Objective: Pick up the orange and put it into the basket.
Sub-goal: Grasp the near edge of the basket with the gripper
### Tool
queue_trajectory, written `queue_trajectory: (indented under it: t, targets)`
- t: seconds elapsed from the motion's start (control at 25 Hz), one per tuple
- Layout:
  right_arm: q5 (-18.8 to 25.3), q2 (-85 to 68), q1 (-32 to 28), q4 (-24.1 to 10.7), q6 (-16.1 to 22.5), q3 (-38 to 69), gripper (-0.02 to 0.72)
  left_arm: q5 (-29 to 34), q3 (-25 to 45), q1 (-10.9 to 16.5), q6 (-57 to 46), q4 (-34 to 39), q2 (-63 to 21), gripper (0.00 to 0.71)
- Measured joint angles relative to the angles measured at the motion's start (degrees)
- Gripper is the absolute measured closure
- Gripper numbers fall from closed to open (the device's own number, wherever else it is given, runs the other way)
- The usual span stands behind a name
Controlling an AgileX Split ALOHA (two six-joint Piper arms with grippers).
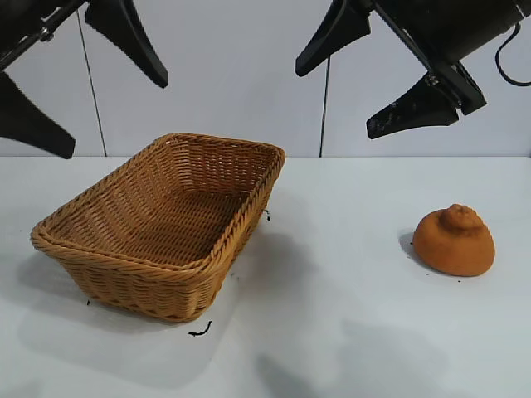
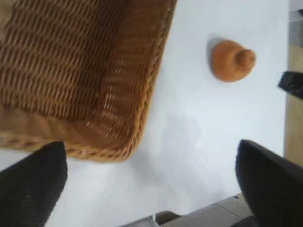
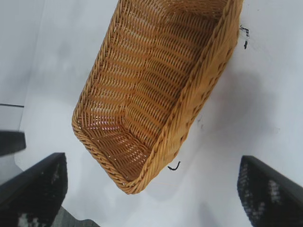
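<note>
The orange (image 1: 455, 240) is a matte orange-brown lump with a knobby bump on top, resting on the white table at the right. In the left wrist view the orange (image 2: 231, 60) lies well beyond the basket's corner. The empty tan wicker basket (image 1: 224, 245) stands left of centre, and its rim (image 3: 189, 101) shows in the right wrist view. My left gripper (image 1: 91, 83) hangs high above the basket's left side, open with nothing between its fingers. High over the table's right half, my right gripper (image 1: 365, 79) is open and empty, above and left of the orange.
The white table (image 1: 332, 323) runs across the whole view, with a white panelled wall behind. Small black marks (image 1: 200, 331) lie on the table by the basket's front corner. A grey edge (image 2: 222, 208) shows past the table in the left wrist view.
</note>
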Motion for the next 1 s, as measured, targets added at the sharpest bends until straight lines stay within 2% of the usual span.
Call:
queue_trajectory:
  t: [0.2, 0.32, 0.52, 0.68, 1.0]
  targets:
    - [-0.1, 0.0, 0.0, 0.0, 0.0, 0.0, 0.008, -0.3, 0.6, -3.3, -24.2, 12.1, -0.3, 0.018]
    - [-0.1, 0.0, 0.0, 0.0, 0.0, 0.0, 0.008, -0.4, 0.6, -3.5, -40.4, 18.6, 0.0, 0.018]
    - [-0.1, 0.0, 0.0, 0.0, 0.0, 0.0, 0.008, -0.7, 0.6, -3.5, -57.6, 24.9, 0.2, 0.018]
    - [-0.2, 0.0, 0.0, 0.0, 0.0, 0.0, 0.008, -0.8, 0.6, -3.5, -63.2, 25.2, 0.4, 0.018]
    - [-0.2, 0.0, 0.0, 0.0, 0.0, 0.0, 0.008, -0.7, 0.9, -4.8, -64.7, 23.8, 6.2, 0.018]
